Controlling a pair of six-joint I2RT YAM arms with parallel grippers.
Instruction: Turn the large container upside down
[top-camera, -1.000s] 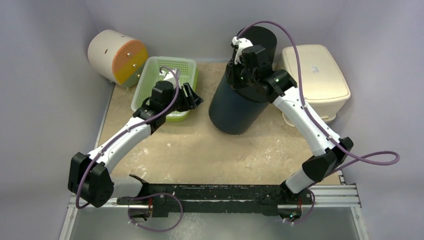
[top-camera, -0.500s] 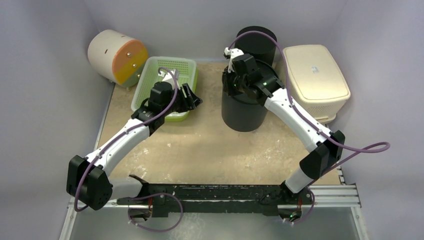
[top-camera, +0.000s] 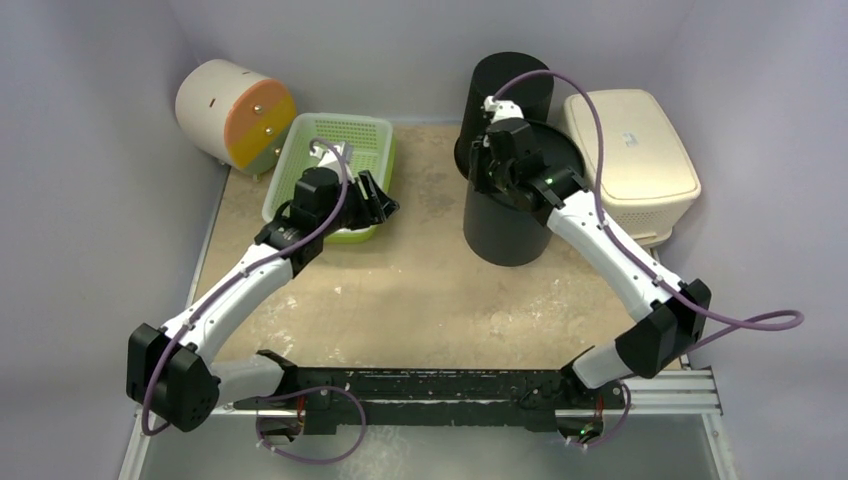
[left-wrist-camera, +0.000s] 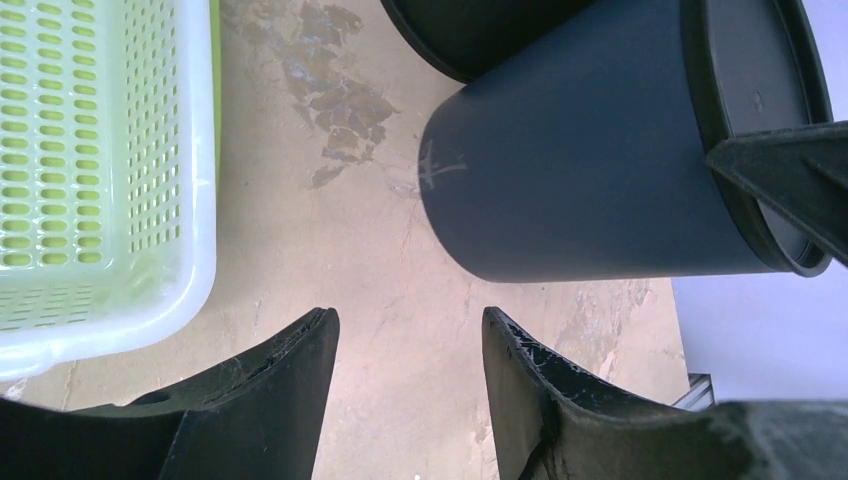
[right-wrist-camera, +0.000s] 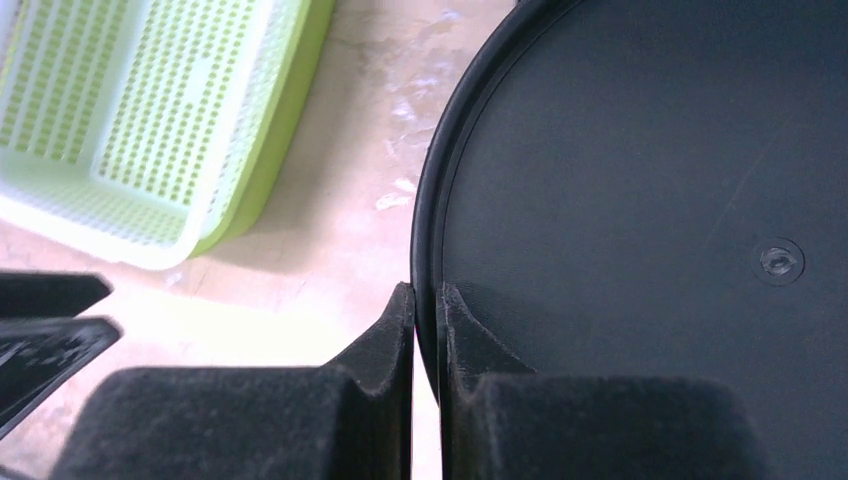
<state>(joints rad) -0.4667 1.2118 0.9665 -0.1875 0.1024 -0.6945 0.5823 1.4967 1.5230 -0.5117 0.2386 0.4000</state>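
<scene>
The large dark container (top-camera: 505, 228) stands upright on the table right of centre, its flat closed end with a raised lip facing up. My right gripper (top-camera: 491, 166) is shut on that lip at the container's left edge. In the right wrist view the fingers (right-wrist-camera: 428, 296) pinch the thin rim of the container's flat end (right-wrist-camera: 650, 200). My left gripper (top-camera: 386, 203) is open and empty, to the left of the container, beside the green basket. In the left wrist view its jaws (left-wrist-camera: 410, 326) frame bare table, with the container (left-wrist-camera: 570, 170) beyond them.
A second black cylinder (top-camera: 511, 82) stands just behind the container. A green and white basket (top-camera: 330, 180) is at the back left, a cream lidded bin (top-camera: 628, 160) at the back right, and a white and orange drum (top-camera: 235, 115) in the far left corner.
The container went from tilted to standing upright and shifted to the right, still held by my right gripper. The left arm drew back slightly.
</scene>
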